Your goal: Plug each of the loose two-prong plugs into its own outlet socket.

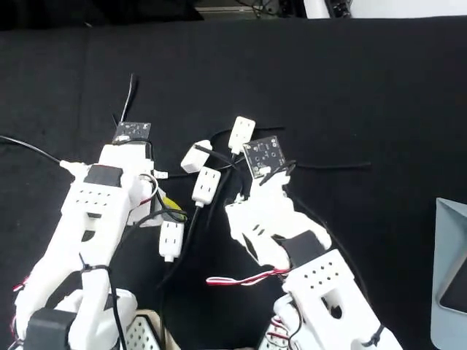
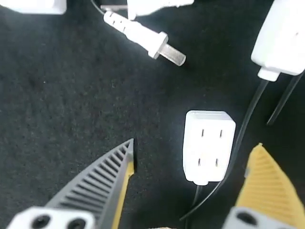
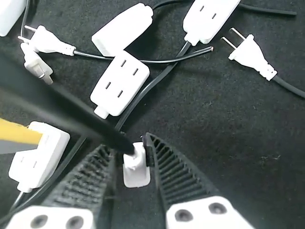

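Several white outlet sockets and two-prong plugs on black cords lie on the black table. My right gripper (image 3: 133,145) is shut on a white plug (image 3: 136,167), whose black cord (image 3: 62,112) runs off from it. This gripper (image 1: 237,198) sits just beside the middle outlet (image 1: 206,184). My left gripper (image 2: 195,145) is open, its grey finger (image 2: 109,176) and yellow finger (image 2: 264,181) on either side of an outlet (image 2: 208,145) lying flat with its slots up. That outlet (image 1: 171,239) is nearest the table's front. A loose plug (image 2: 143,38) lies beyond it.
More outlets (image 3: 119,83) (image 3: 121,28) (image 3: 209,14) lie in a cluster with crossing cords. Loose plugs (image 3: 250,50) (image 3: 43,40) rest at the cluster's sides. A grey bin (image 1: 452,277) stands at the table's right edge. The black cloth stretches bare at the back.
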You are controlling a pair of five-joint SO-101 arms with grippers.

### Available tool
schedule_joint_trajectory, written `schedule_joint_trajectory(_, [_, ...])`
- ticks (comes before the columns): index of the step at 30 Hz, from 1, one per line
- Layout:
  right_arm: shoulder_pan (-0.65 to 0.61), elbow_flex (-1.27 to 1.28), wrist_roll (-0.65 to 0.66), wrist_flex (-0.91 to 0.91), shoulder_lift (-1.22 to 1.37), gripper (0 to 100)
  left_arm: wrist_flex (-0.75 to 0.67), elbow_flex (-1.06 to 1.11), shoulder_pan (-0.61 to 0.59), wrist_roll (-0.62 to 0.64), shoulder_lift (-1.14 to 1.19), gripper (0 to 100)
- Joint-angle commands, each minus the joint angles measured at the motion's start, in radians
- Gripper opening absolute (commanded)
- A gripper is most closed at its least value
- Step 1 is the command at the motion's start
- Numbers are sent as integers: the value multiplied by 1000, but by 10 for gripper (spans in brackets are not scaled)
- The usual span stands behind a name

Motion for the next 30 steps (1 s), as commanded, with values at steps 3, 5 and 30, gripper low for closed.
schedule_joint_trajectory(3, [15, -7, -9, -15, -13, 13, -110, 142, 124, 6, -3, 360])
schedule_joint_trajectory(5, [15, -7, -9, -14, -13, 13, -210, 223, 150, 8, -3, 360])
schedule_joint_trajectory(30, [17, 8, -9, -17, -15, 13, -618, 245, 107, -818, -12, 62])
